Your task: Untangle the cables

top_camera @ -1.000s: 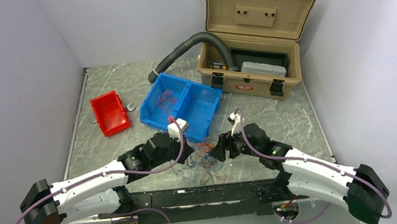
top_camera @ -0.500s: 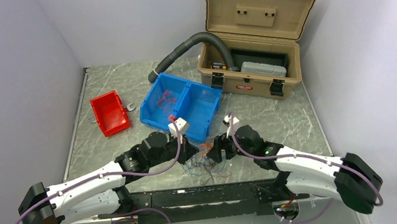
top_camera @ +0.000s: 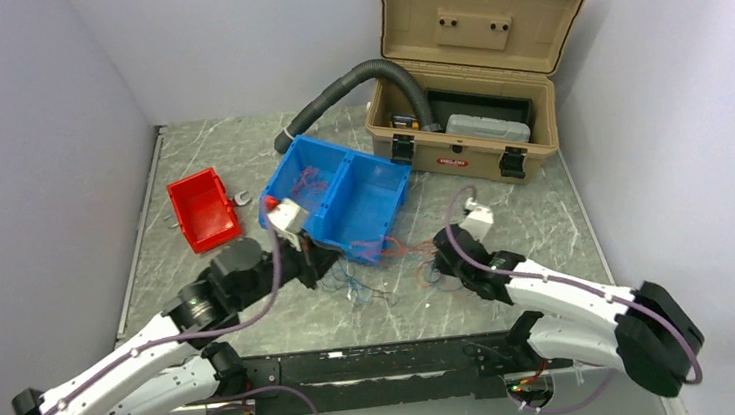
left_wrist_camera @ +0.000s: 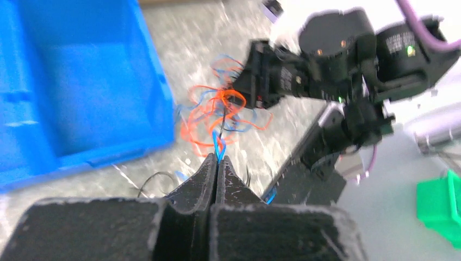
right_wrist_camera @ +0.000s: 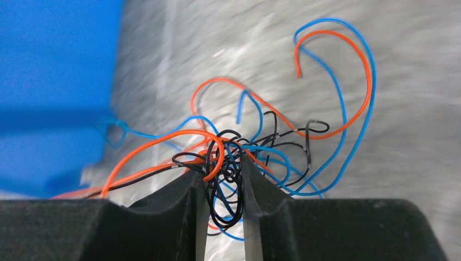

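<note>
Cables [right_wrist_camera: 234,157]: one tangle, left pincer [left_wrist_camera: 217,160] tight on it, right pincer [right_wrist_camera: 223,174] part open around it.

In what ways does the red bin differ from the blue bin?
The red bin is clearly smaller than the blue bin. The red bin has a single compartment, while a divider splits the blue bin into two. The red bin looks empty, while the blue bin's left compartment holds some thin red cables. Both are open-topped bins.
</note>
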`<move>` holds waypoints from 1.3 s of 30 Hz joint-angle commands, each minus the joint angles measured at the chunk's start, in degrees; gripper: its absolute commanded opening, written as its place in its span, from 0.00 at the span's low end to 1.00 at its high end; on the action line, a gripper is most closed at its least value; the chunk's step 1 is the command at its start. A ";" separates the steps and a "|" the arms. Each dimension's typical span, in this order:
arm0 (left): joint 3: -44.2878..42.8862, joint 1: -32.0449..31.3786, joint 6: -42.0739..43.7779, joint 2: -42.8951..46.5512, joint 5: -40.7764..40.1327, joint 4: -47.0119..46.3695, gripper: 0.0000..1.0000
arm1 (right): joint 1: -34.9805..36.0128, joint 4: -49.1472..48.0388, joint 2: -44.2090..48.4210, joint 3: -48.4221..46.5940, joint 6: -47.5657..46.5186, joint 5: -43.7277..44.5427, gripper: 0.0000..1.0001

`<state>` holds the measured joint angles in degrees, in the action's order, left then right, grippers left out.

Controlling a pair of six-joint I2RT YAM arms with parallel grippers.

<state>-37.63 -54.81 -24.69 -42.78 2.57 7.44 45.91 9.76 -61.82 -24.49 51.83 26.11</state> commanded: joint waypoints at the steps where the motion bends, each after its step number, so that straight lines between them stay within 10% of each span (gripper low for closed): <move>1: -6.00 4.74 1.43 4.93 -7.58 9.56 0.00 | -7.58 16.93 7.60 0.05 8.57 10.41 0.26; 8: -11.11 9.65 -7.58 1.76 -32.27 30.07 0.00 | -14.49 25.70 17.49 -2.84 10.04 14.85 0.23; 18: -11.01 11.46 -9.61 4.95 -38.11 36.15 0.00 | -19.55 31.28 20.78 -8.91 7.45 21.74 0.17; 21: -10.28 11.45 -5.92 6.42 -34.52 33.14 0.00 | -19.59 26.72 23.61 -7.54 1.55 18.15 0.22; 27: -6.02 11.47 5.08 9.75 -10.54 16.32 0.00 | -19.51 17.64 25.91 -6.82 -13.55 2.75 0.78; 39: -6.30 11.46 7.42 6.36 7.89 9.61 0.00 | -19.47 1.95 29.08 -3.52 -27.40 -31.19 0.86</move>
<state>-43.35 -43.55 -18.92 -35.90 1.83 22.76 26.50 20.64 -33.23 -29.04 30.24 9.74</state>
